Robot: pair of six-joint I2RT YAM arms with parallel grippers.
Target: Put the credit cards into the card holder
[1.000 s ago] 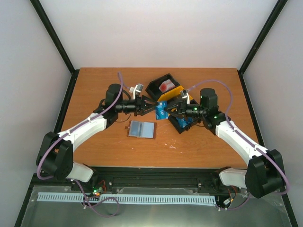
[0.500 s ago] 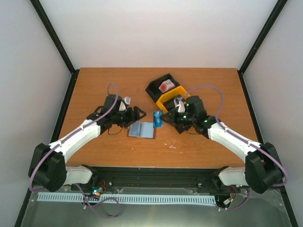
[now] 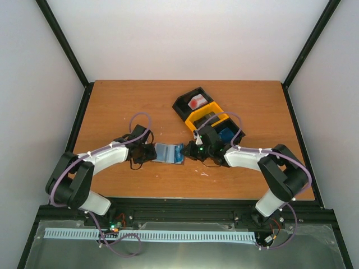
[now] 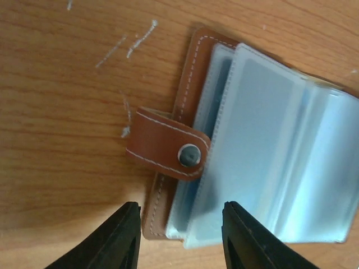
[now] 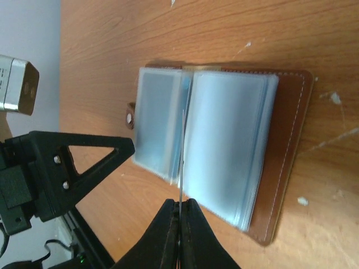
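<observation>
Wood table, scuffed, bears open card holder; white walls.

no readable text, labels, brands or numbers, card holder included

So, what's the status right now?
Left claw open beside card holder, strap side. Right claw shut on card, edge-on above sleeves. Nothing blocking.
</observation>
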